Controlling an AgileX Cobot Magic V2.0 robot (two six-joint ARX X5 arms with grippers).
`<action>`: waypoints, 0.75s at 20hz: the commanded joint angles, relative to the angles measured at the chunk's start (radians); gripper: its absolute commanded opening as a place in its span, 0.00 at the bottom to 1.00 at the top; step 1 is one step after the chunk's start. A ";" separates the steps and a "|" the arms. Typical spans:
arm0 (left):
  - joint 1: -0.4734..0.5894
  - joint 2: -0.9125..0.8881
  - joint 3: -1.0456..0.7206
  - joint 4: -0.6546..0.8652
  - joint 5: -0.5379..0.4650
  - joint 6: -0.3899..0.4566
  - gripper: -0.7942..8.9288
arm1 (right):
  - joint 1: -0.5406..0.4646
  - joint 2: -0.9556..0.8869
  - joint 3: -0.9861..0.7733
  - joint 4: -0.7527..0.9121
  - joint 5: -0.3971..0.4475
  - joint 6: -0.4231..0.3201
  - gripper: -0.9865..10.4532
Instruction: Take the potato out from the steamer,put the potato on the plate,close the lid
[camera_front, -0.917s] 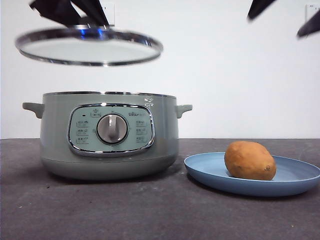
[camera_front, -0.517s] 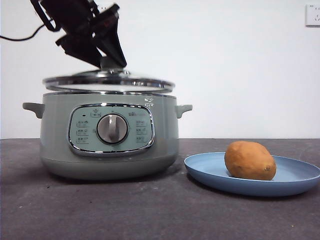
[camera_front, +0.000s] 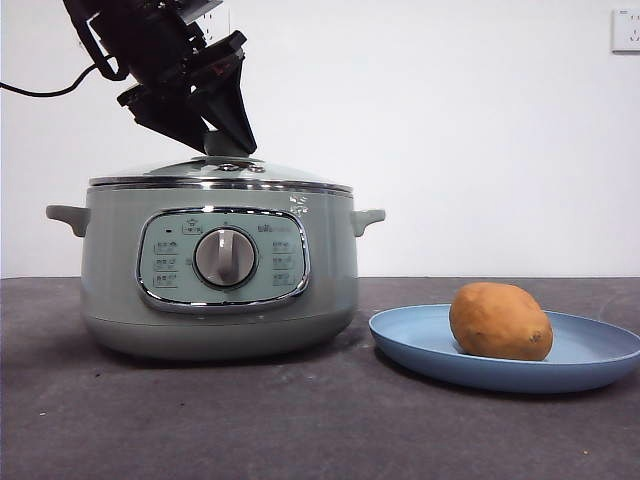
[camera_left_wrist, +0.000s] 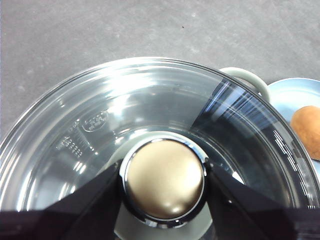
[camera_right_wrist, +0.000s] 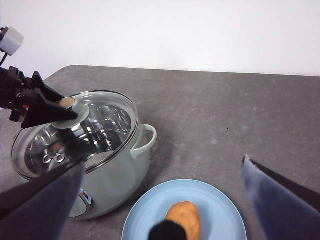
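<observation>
Sage-green round electric steamer (camera_front: 220, 270) wears its clear glass steel-rimmed lid (camera_front: 220, 178), seated level; beside it, the matte blue plate (camera_front: 590, 355) holds the orange-brown potato (camera_front: 499, 321). Left gripper (camera_left_wrist: 164, 180) clamps the knob; release straight up. Right gripper (camera_right_wrist: 160, 200) waits spread wide.

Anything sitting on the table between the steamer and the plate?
No. In the front view, only bare dark tabletop separates the steamer from the plate; the right wrist view agrees.
</observation>
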 joint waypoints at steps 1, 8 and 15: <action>-0.008 0.013 0.006 -0.025 0.006 -0.005 0.10 | 0.001 -0.002 0.004 0.003 0.000 0.009 0.61; -0.008 0.010 0.006 -0.060 0.006 -0.015 0.64 | 0.001 -0.002 0.004 0.002 -0.002 0.010 0.61; -0.008 -0.082 0.027 -0.097 0.006 -0.015 0.64 | 0.001 0.007 0.004 -0.051 -0.011 0.009 0.61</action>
